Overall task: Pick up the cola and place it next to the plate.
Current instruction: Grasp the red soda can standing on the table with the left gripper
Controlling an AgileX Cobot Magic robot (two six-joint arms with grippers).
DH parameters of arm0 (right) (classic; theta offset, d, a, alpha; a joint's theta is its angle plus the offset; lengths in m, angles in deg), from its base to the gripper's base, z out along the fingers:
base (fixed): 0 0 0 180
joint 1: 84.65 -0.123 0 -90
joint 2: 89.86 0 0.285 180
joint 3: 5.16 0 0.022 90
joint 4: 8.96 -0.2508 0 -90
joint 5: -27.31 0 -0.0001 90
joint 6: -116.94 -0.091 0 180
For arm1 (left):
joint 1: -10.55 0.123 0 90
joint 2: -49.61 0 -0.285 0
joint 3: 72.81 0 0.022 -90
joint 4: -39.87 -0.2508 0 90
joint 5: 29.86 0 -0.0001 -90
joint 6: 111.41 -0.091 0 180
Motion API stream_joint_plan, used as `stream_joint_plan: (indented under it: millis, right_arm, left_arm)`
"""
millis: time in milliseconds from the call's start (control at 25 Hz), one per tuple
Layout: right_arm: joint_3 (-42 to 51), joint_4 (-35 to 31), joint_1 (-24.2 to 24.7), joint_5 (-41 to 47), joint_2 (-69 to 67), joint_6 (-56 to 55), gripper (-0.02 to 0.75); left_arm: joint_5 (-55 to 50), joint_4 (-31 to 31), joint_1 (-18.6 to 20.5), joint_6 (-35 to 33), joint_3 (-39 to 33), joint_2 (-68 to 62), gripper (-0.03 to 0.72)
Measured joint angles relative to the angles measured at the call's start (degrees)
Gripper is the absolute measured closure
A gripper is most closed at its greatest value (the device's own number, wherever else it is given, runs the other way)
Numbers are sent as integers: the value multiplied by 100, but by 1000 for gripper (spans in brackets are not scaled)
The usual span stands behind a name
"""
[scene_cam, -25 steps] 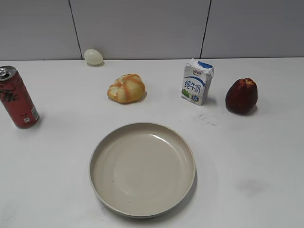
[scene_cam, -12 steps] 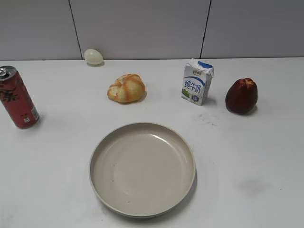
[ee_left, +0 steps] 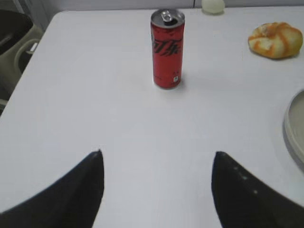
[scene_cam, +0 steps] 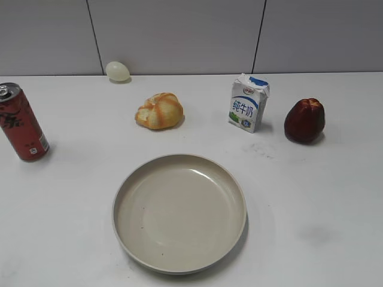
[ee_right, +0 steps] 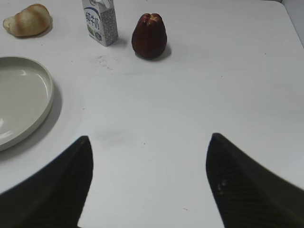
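Cola [scene_cam: 21, 124]: slim red can, black characters, silver pull-tab top, upright at far left of bench [scene_cam: 311, 209], well apart from plate [scene_cam: 179, 212]. Plate: large round shallow beige dish, raised rim, near front centre.

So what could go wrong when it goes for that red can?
The cola is tall, slim and standing upright, so a nudge from one finger of the open left end effector could tip it before it is gripped. Its top looks opened, so tipping might spill it. Setting it down too close could knock it against the rim of the plate.
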Motion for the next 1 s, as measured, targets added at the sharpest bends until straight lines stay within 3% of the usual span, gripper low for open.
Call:
stream_joint_plan:
  millis: [280, 520, 1000]
  right_arm:
    - [0, 0, 0, 0, 0, 0, 144]
    - [0, 0, 0, 0, 0, 0, 144]
    - [0, 0, 0, 0, 0, 0, 144]
  left_arm:
    - [750, -11, 0, 0, 816, -2595, 148]
    - [927, -69, -22, 0, 1950, -4608, 14]
    - [288, -254, -760, -12, 4597, -7876, -4]
